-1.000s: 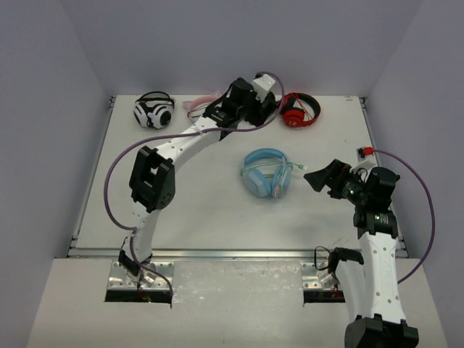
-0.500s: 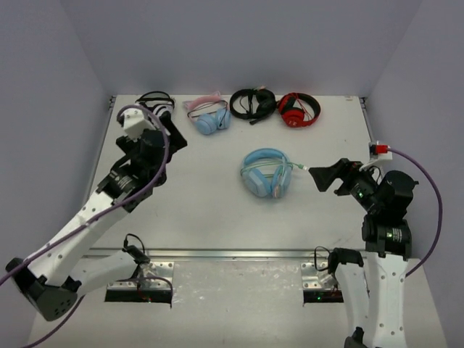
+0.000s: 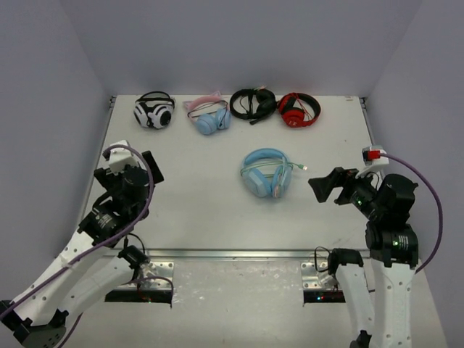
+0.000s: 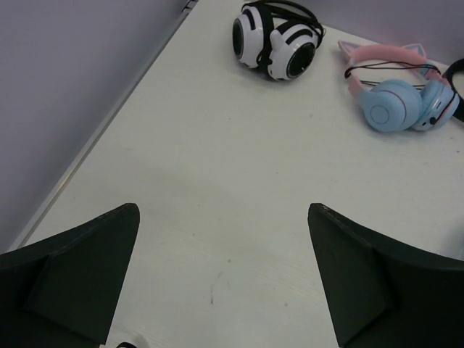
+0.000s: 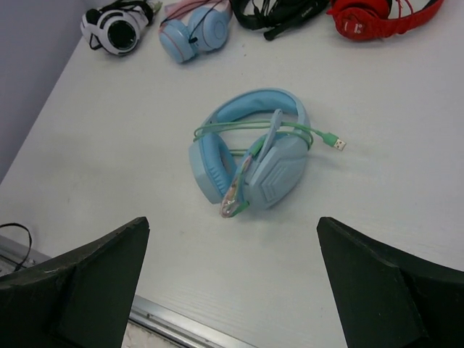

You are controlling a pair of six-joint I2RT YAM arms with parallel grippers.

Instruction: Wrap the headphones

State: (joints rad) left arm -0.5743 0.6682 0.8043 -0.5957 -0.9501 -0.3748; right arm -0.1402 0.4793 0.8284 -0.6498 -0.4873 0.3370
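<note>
Above the near side of the worktop [image 3: 203,210], left end effector [image 4: 223,210] and right end effector [image 5: 233,221] both spread wide, gripping nothing. Ahead of the right one, well apart, light-blue headphones [image 5: 250,156] lying flat mid-worktop, pale-green cable [image 5: 319,135] looped across the ear cups, plug end pointing right. Along the far edge, in a row: white-and-black pair [image 3: 154,112], cat-ear pair [image 3: 209,117], black pair [image 3: 252,104], red pair [image 3: 299,110].

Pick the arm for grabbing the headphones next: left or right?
Right, probably. The right gripper is open, near the headphones and facing them; they sit mid-frame in its wrist view. The left gripper is far off to the left, the headphones outside its wrist view.
</note>
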